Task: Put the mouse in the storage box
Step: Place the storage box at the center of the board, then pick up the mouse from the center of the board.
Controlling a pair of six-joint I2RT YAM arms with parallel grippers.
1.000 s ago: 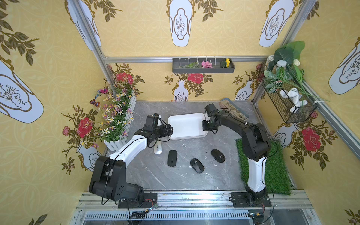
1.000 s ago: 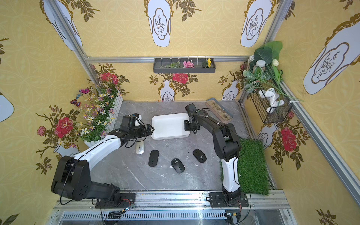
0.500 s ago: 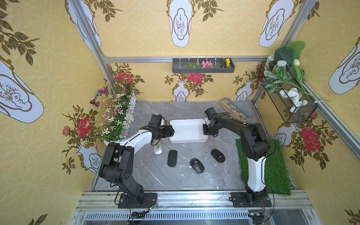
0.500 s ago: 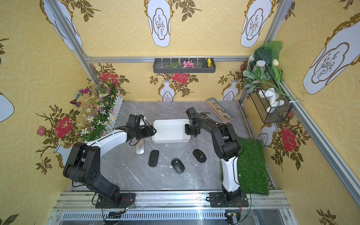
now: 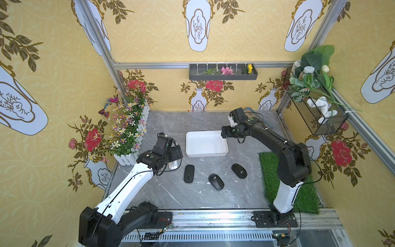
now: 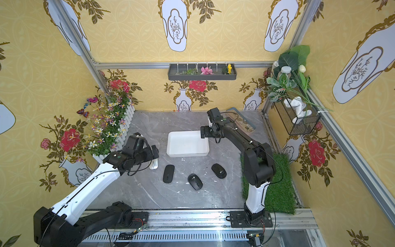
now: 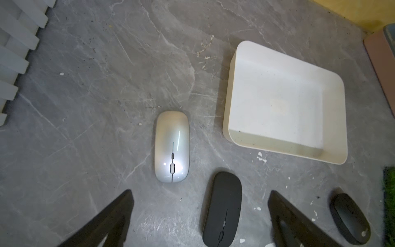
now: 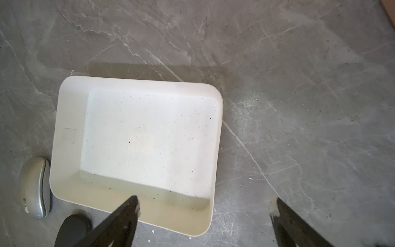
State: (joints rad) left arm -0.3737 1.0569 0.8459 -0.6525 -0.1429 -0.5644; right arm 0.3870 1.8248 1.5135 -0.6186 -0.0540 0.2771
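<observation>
We're seeing left gripper [image 7: 199,192] wide, empty, near silver mouse [image 7: 172,146] at 8 o'clock of storage box [image 5: 205,142]; right gripper [image 8: 205,198] wide, empty, over its 2 o'clock corner.

Storage box [image 5: 205,154] [image 6: 187,154] [image 7: 277,147] [image 8: 68,132]: shallow white rectangular tray, rounded corners, low walls, sitting flat and upright, floor dotted with fine dark specks. All four mice lie outside it, flat, buttons up: silver mouse [image 5: 172,165] [image 6: 154,165] [image 7: 172,147] [image 8: 35,188] at about 8 o'clock of the box in both top views, near its corner but apart; slim black mouse [image 5: 189,173] [image 6: 168,173] [image 7: 222,209] at 7 o'clock, just beside the silver one. Rounded black mouse [image 5: 216,181] [image 6: 195,181] lies at 6 o'clock, angled, and a third black mouse [image 5: 239,170] [image 6: 218,170] at 5 o'clock, also angled.
</observation>
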